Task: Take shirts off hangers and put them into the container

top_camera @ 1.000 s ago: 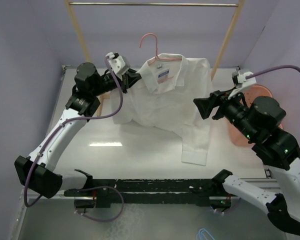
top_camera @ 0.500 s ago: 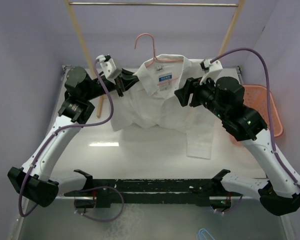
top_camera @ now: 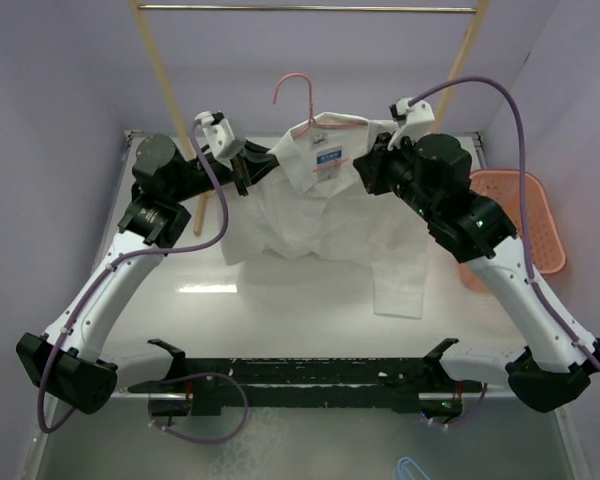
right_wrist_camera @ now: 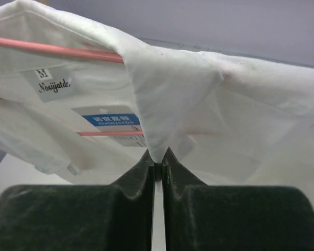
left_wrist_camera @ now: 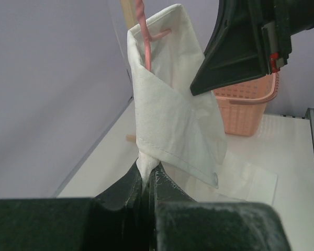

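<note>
The salmon-orange basket (top_camera: 542, 205) sits on the tabletop (top_camera: 280, 290) just to the right of the shirt (top_camera: 310, 210), partly hidden under the right arm. In the part that shows, only its own slotted walls and bottom can be made out. The left wrist view has it beyond the shirt, standing upright (left_wrist_camera: 246, 107).

The white shirt is outside the basket, spread between the two arms. Its upper part is raised and its lower part and one long sleeve (top_camera: 400, 285) lie on the tabletop. The pink wire hanger (top_camera: 305, 100) is inside the shirt's shoulders, with its hook rising above the collar. A blue-and-white label (top_camera: 328, 155) shows inside the neck.

The left tool (top_camera: 257, 165) is at the shirt's left shoulder. Its wrist view shows the jaws pressed together on a fold of the cloth (left_wrist_camera: 172, 115), the hanger wire (left_wrist_camera: 145, 36) running up behind the fold. The right tool (top_camera: 365, 172) is at the right side of the collar. Its own view shows the jaws closed on the tip of a collar flap (right_wrist_camera: 158, 151), with the hanger bar (right_wrist_camera: 57, 49) and the label (right_wrist_camera: 107, 120) behind.

The tabletop is pale and glossy. Behind the shirt stands a wooden rack (top_camera: 160, 70) with a metal rail across the top. Lilac walls (top_camera: 50, 100) close in the left, back and right sides.
</note>
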`<state>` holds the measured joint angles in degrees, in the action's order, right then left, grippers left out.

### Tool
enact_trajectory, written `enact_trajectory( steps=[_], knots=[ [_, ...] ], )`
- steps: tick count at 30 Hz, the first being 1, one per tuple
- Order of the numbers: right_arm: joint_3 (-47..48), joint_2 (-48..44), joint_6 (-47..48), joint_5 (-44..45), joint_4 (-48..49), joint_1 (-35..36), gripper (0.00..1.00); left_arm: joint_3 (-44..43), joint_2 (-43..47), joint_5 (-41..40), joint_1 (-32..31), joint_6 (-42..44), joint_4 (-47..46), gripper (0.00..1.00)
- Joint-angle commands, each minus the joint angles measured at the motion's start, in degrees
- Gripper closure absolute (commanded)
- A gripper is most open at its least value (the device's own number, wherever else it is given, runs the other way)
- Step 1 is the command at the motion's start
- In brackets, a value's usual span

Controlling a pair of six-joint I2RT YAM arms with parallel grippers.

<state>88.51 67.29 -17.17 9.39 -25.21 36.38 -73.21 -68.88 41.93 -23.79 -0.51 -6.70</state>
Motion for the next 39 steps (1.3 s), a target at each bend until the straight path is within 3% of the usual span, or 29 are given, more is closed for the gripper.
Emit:
enact_trajectory(
  steps=[1,8,19,26,32,35,39],
  knots=[
    [2.9,1.3,0.2,5.5,-0.3,0.3,1.00,-0.6,1.1,1.4,-0.3,-1.4,-5.1,1.00],
    [4.0,-7.3,4.9,16.4,-4.0,0.3,1.00,-0.7,0.4,-0.1,-0.3,1.3,-2.2,1.00],
    [9.6,-10.8,14.1,32.7,-8.0,0.4,1.00,-3.1,2.2,16.7,-0.3,5.1,2.7,1.00],
    [9.3,-11.8,16.2,42.0,-10.4,0.3,1.00,0.0,7.3,14.0,0.4,1.8,-3.0,1.00],
    [8.9,-12.5,15.7,40.7,-12.1,0.3,1.00,0.4,4.9,31.0,4.0,-15.1,-20.3,1.00],
    [10.6,-13.0,15.6,37.9,-12.7,0.4,1.00,-2.9,2.5,39.0,4.1,-18.0,-20.3,1.00],
    [16.1,-11.2,14.7,38.8,-18.6,0.3,1.00,-1.5,4.3,33.9,4.9,-15.2,-18.8,1.00]
  ],
)
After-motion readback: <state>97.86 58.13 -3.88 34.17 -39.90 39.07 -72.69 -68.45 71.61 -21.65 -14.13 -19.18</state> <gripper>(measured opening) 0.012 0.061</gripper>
